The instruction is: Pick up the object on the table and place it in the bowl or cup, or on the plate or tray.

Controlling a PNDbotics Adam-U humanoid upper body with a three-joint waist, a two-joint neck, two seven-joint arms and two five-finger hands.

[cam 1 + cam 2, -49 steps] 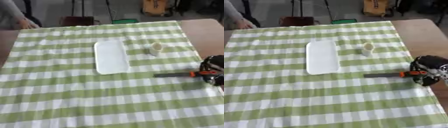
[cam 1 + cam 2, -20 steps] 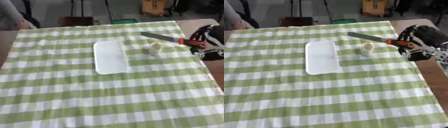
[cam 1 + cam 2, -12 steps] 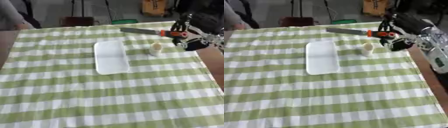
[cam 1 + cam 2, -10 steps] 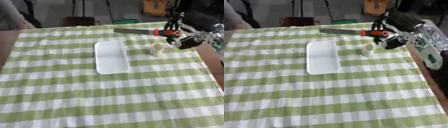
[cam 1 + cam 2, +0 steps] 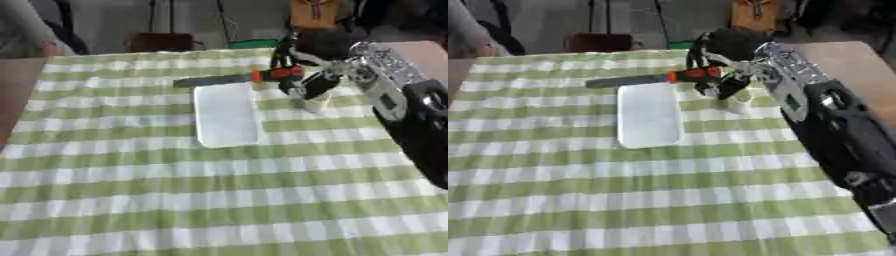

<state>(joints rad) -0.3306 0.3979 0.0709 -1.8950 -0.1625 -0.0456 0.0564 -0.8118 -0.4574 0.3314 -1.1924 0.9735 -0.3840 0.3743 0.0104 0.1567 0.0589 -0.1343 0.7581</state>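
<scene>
Position change: right hand (image 5: 308, 75), with its long grey-bladed tool with an orange-and-black handle (image 5: 229, 79), now sits further towards 9 o'clock than half a second ago, blade tip past the far-left corner of the white rectangular tray (image 5: 226, 114). Grasp: fingers curled round the handle, tool held clear of the green-and-white checked tablecloth (image 5: 175, 190). Surroundings: small cream cup (image 5: 315, 103) at the tray's 3 o'clock, partly hidden by the hand.
</scene>
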